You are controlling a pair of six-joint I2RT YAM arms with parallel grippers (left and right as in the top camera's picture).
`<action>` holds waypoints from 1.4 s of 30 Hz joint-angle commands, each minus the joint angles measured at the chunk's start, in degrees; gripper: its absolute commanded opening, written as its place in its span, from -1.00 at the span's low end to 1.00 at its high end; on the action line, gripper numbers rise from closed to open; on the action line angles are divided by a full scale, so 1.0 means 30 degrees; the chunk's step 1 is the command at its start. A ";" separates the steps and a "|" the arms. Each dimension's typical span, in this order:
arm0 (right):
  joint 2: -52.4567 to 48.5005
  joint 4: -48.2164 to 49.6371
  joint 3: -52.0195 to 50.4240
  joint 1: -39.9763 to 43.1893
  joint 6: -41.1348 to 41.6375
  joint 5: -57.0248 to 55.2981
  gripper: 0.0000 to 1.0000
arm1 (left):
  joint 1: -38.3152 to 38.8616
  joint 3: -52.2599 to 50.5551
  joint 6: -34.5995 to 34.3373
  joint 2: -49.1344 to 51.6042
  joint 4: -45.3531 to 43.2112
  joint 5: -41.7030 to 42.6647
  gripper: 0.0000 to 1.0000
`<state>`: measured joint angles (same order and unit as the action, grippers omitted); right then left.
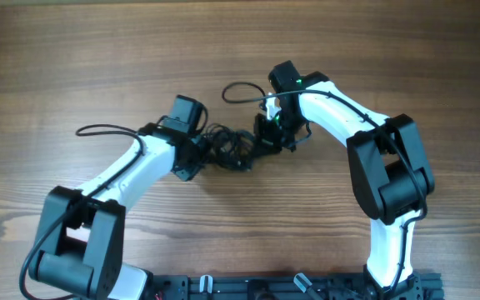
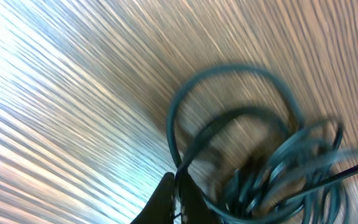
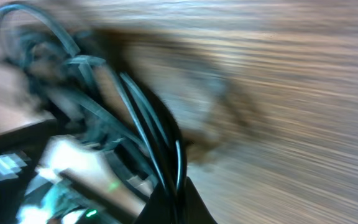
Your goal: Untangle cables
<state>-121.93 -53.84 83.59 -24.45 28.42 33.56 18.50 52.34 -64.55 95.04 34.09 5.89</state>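
Several cables (image 1: 227,144) lie bunched between left tool (image 1: 199,155) and right tool (image 1: 266,138).

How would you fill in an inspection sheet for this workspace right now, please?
Surface: wooden table, no marks seen.
Job's things: cables bunched in one tangle between the two grippers.
Clutter: nothing seen.
Grippers: left gripper and right gripper, jaws closed on strands of the tangle; both wrist views blurred.
Cables: thicker arm cables loop off both arms.
Surroundings: black rail at the near edge.
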 commanded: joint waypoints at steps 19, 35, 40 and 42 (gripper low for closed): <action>0.6426 0.0087 0.1931 0.0131 -0.4517 -0.3869 -0.91 | -0.3687 -0.0124 0.3883 -0.5217 0.0882 0.0393 -0.92; 0.7803 0.0627 0.1902 -0.3220 -0.4568 -0.5785 0.47 | -0.3665 -0.0124 0.3891 -0.5217 0.1035 0.0882 -0.92; 0.7803 0.0117 0.1902 -0.3177 -0.4889 -0.7439 0.31 | -0.3665 -0.0124 0.3891 -0.5217 0.1311 0.0882 -0.92; 0.7803 -0.0408 0.1902 -0.2994 -0.2747 -1.0229 0.21 | -0.3614 -0.0124 0.3883 -0.5217 0.1290 0.1326 -0.87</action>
<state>-98.76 -53.67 88.53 -34.28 15.00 11.68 7.86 52.23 -53.84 79.81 37.85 8.05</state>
